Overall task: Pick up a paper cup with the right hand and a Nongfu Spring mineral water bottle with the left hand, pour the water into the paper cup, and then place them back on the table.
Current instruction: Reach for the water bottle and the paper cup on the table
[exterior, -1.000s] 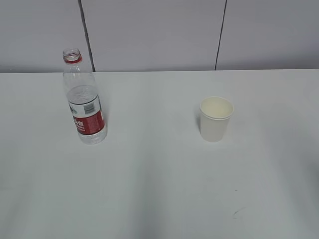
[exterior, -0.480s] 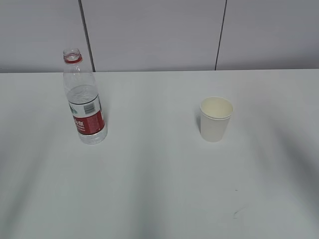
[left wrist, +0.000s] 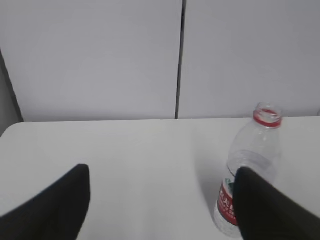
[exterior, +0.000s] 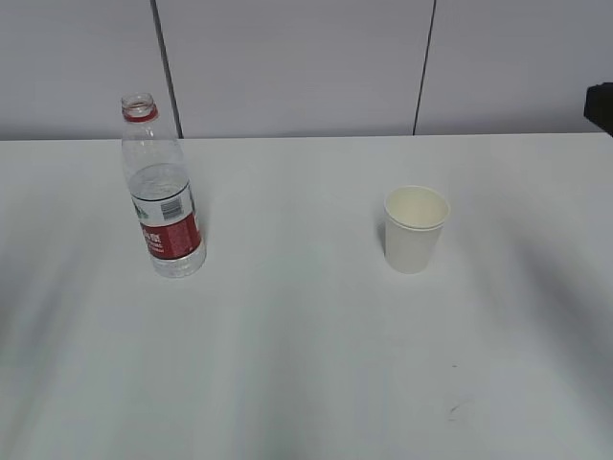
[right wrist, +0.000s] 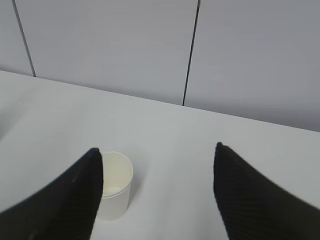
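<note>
White table (exterior: 306,364): bottle (exterior: 161,192) upright on left, cup (exterior: 415,230) upright on right, well apart. My left gripper (left wrist: 160,200) is spread wide, nothing in it, bottle ahead by the right finger. My right gripper (right wrist: 157,192) is spread wide too, cup ahead by the left finger.

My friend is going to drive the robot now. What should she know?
Left gripper: jaws open, holding nothing; the water bottle stands ahead, off to its right.
Right gripper: jaws open, holding nothing; the paper cup stands ahead, off to its left.
Both things stand upright and apart on the table, bottle uncapped with some water in it.
Done: nothing picked up yet.
Left: grasp both, pour, set them back.
</note>
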You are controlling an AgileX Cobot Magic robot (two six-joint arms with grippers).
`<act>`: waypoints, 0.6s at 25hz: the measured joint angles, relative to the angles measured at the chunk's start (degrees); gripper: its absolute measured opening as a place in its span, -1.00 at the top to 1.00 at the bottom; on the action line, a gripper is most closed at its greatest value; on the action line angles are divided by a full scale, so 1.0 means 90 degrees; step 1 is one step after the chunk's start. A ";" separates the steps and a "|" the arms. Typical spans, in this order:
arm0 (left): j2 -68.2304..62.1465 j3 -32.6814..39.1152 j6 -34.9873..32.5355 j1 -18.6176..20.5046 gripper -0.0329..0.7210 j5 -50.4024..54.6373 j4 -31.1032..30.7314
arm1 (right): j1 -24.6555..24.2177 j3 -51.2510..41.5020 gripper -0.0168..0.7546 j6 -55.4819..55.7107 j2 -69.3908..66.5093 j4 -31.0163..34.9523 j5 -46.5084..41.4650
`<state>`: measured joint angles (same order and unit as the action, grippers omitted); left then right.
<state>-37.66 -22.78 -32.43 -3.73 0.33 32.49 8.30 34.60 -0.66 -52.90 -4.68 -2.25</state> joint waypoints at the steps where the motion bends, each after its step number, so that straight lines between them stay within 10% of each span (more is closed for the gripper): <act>1: -0.0165 0.0066 -0.0005 -0.0112 -0.48 -0.0266 0.0023 | 0.0000 0.0000 -0.38 0.0000 -0.0040 0.0000 0.0015; 15: -0.2895 0.0384 0.1420 -0.1910 -0.42 -0.3336 -0.1087 | 0.0000 0.0000 -0.38 0.0000 -0.0170 0.0000 0.0250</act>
<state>-63.72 -19.32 -19.65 -20.92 -29.70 22.71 8.30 34.60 -0.66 -54.44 -4.68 0.00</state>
